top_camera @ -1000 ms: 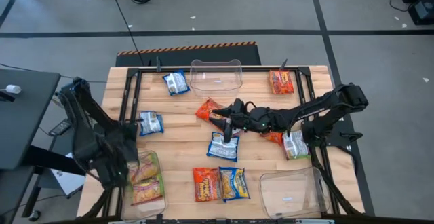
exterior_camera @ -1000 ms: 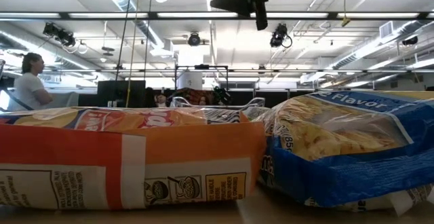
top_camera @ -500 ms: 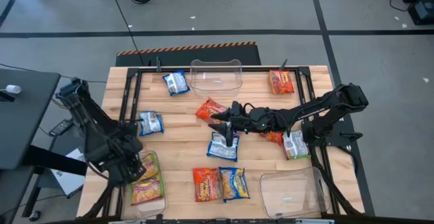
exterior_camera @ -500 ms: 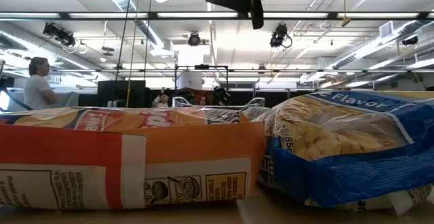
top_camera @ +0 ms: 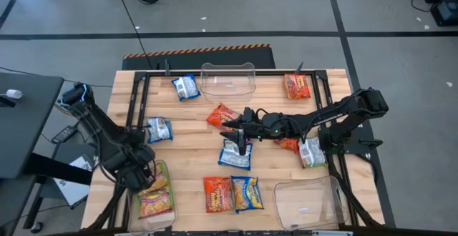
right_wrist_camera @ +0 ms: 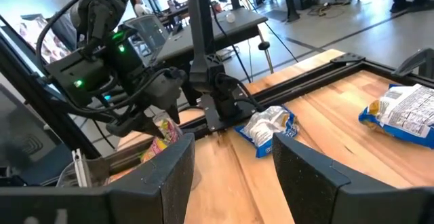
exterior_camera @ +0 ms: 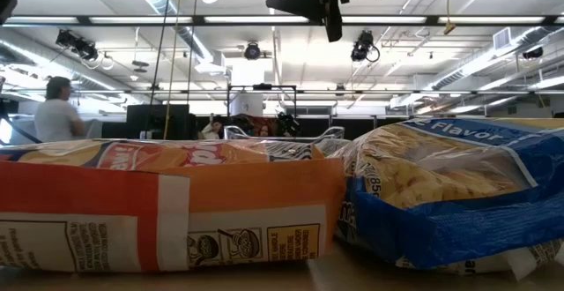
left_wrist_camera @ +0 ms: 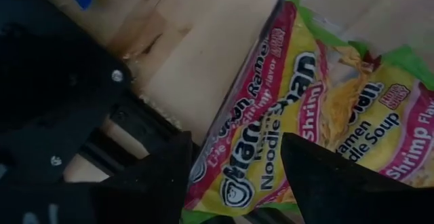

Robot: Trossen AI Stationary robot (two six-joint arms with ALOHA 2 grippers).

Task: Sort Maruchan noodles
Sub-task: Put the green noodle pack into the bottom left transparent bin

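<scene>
Maruchan packets lie flat on the wooden table: red-orange ones (top_camera: 222, 114) (top_camera: 217, 193) (top_camera: 295, 86), blue-white ones (top_camera: 235, 154) (top_camera: 159, 129) (top_camera: 186, 86), and a green one (top_camera: 312, 152). Two green-pink-yellow shrimp packets (left_wrist_camera: 319, 122) lie in the clear bin (top_camera: 166, 170) at the near left corner. My left gripper (left_wrist_camera: 234, 183) hangs open just over them, its fingers apart on either side. My right gripper (top_camera: 237, 127) is open and raised over the table's middle, between the red-orange and blue-white packets; it shows at the top of the low view (exterior_camera: 328, 9).
An empty clear bin (top_camera: 227, 79) sits at the far edge and another (top_camera: 308, 200) at the near right corner. A black frame (top_camera: 136, 107) rims the table. Red-orange (exterior_camera: 159, 203) and blue (exterior_camera: 458, 194) packets fill the low view. A person (exterior_camera: 57, 115) stands far behind.
My left gripper has moved down, over the near-left bin with the green-pink-yellow packets. My right gripper has eased slightly toward the near edge. No packets have shifted.
</scene>
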